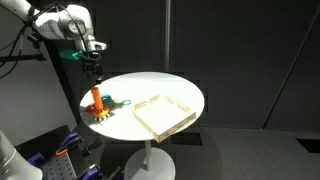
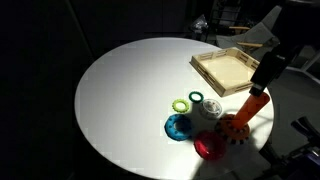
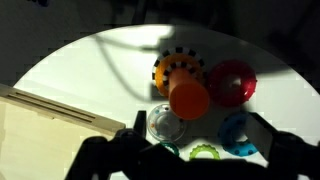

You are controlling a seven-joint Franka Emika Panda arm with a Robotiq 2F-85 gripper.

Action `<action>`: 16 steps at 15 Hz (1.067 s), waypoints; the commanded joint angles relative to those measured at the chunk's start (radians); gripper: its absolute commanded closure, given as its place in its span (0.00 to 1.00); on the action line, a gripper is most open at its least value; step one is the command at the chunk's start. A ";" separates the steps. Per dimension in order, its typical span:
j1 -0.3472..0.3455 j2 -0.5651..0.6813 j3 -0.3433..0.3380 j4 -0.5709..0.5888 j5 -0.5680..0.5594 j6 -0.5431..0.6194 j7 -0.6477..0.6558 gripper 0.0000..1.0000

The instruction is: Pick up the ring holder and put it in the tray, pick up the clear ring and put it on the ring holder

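The round white worktop (image 1: 150, 85) is carrying everything. The light wooden tray (image 2: 228, 68) is lying near one edge, and the ring holder (image 2: 248, 108) is standing upright close to the neighbouring stretch of that edge, near the tray but not in it. The gripper (image 1: 93, 72) is hanging above the orange peg, and in the wrist view its jaws are standing apart to either side, gripping nothing. The first pick looks like the step in hand. To do it well, the gripper should be dropping straight down with the peg centred, then closing low on the peg so that the base is not tipping. The rings are crowding the base: the red ring (image 3: 232, 80) and the clear ring (image 3: 163, 123) are sitting just beside it, so a clean vertical lift matters before crossing the tray's raised side.
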 commanded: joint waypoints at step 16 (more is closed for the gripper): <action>0.004 0.007 0.002 -0.105 -0.025 0.135 0.098 0.34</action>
